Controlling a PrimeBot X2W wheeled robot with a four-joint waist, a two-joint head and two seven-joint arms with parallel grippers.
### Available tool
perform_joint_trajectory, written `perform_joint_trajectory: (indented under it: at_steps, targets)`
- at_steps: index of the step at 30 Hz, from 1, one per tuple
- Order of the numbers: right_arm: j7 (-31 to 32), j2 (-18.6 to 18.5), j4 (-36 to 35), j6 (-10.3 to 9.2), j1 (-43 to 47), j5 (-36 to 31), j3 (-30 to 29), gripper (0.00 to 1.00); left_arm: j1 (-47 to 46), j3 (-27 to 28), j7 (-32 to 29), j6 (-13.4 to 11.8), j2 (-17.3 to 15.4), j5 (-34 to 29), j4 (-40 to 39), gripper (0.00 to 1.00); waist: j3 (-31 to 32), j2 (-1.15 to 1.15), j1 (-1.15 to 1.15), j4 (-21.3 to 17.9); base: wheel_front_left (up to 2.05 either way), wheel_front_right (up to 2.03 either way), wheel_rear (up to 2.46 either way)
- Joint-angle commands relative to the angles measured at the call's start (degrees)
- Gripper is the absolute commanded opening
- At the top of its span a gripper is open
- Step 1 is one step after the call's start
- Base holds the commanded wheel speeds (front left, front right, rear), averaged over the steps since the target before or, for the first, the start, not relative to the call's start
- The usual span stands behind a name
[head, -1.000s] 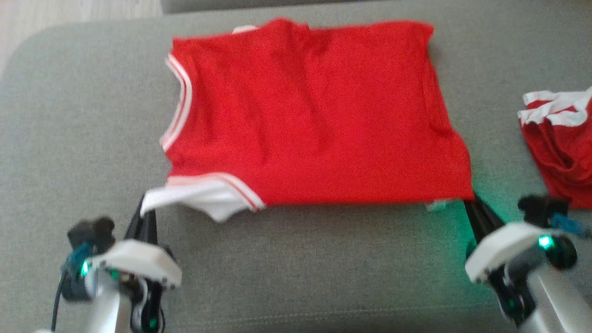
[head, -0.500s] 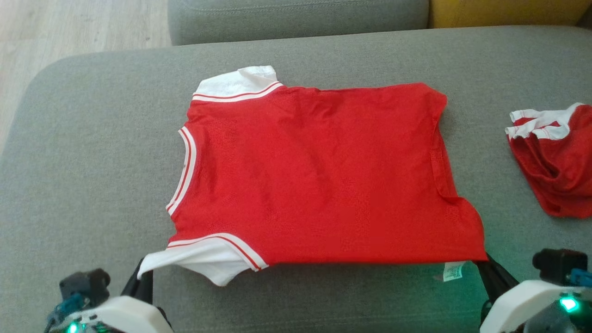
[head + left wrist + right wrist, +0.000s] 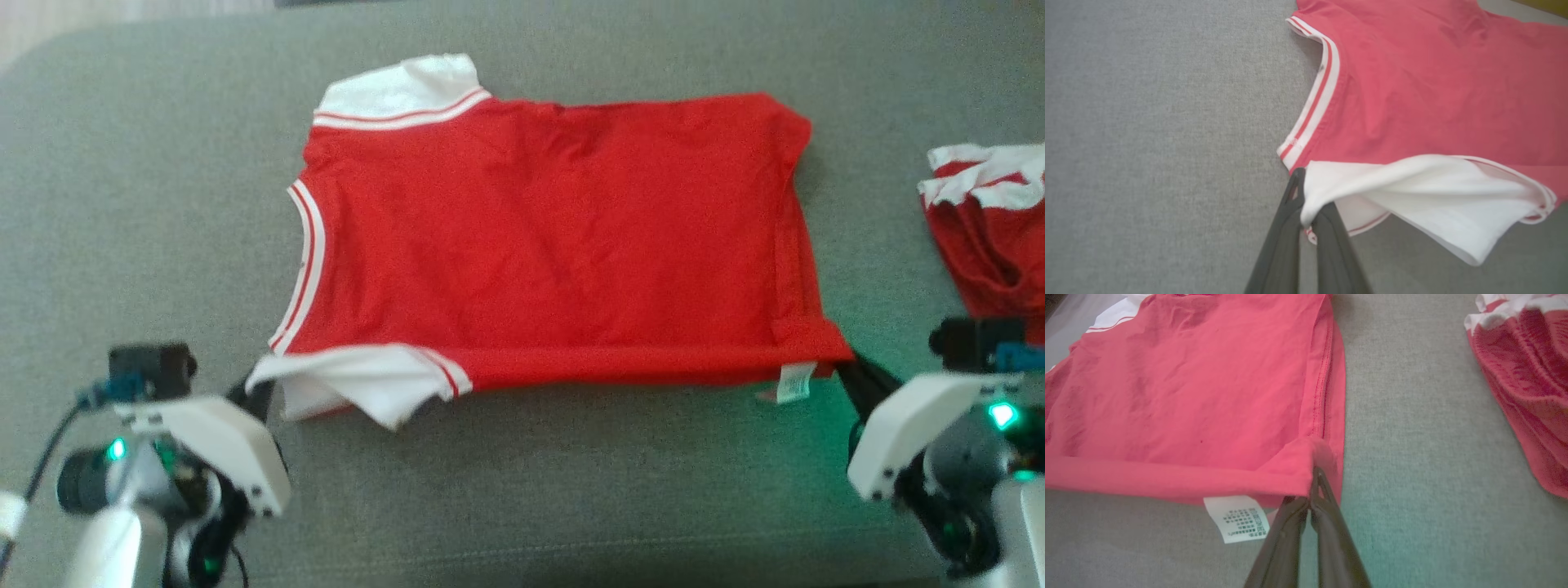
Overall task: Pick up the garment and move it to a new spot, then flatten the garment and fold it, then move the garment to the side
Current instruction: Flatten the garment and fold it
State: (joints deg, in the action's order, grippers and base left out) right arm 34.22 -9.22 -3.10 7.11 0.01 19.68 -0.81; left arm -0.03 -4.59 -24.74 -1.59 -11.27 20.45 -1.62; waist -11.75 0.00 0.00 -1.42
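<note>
the red garment lies flat mid-cushion, collar to the left, its near edge turned over in a narrow roll. the left end effector is clamped together on the white sleeve. the right end effector is pinched tight on the near hem corner. bare grey cushion lies open to the left and in front. a second red garment sits near on the right. pale floor shows past the far left corner. the right wrist view shows a printed care label just beside the fingers.
</note>
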Motion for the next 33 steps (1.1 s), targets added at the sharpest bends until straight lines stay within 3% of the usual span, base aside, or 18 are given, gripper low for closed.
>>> perform_joint_trajectory:
  at_steps: [1,6,7,8,9,10,18,26,33]
  targets:
    - [0.32,-1.75,-0.61,0.37,-3.56,0.75,1.09,0.0,-4.98,2.4,-0.59,0.54,-1.97,0.41,-0.67,0.0,-2.55,0.0,0.0,-0.08,0.0,0.0,0.0]
    - [-0.79,-2.6,3.86,0.37,-8.61,1.58,2.14,0.0,-11.44,2.2,-1.02,1.78,-2.88,1.02,3.74,0.0,-4.9,0.0,0.0,-0.24,0.0,0.0,0.0]
    - [-1.46,-2.68,4.49,0.37,-9.36,1.71,2.46,0.0,-12.48,2.1,-0.9,1.97,-2.9,1.09,4.71,0.18,-5.28,0.0,0.0,-0.28,0.0,0.0,0.0]
    - [-2.47,-2.76,5.0,0.37,-10.04,1.79,2.7,0.23,-13.49,2.04,-0.38,2.17,-2.82,1.19,5.58,0.85,-5.59,0.0,0.0,-0.31,0.0,0.0,0.0]
    - [-3.45,-2.65,5.56,0.37,-10.58,2.04,2.85,0.7,-14.31,2.03,0.18,2.3,-2.68,1.29,6.5,1.0,-5.85,0.0,0.0,-0.39,0.0,0.0,0.0]
    - [-4.49,-2.56,6.06,0.37,-11.02,2.08,2.95,1.0,-14.87,2.01,0.56,2.48,-2.39,1.65,7.45,1.0,-6.1,0.0,0.0,-0.48,0.0,0.0,0.0]
    - [-16.3,-2.04,6.48,0.37,-11.96,1.53,3.76,1.0,-16.16,3.0,10.54,1.22,-0.64,0.46,9.66,1.0,-6.72,0.0,0.0,-0.7,0.0,0.0,0.0]
    - [-32.95,-1.28,2.09,0.37,-7.95,-7.36,3.94,1.0,-11.82,2.38,28.64,-4.2,2.44,-6.4,6.2,1.0,-4.73,0.0,0.0,-0.17,0.0,0.0,0.0]
    - [-36.7,1.2,-2.12,0.37,-2.2,-10.17,4.12,1.0,-6.28,0.22,36.37,-7.01,3.83,-10.45,3.15,1.0,-1.63,0.0,0.0,-0.07,0.0,0.0,0.0]
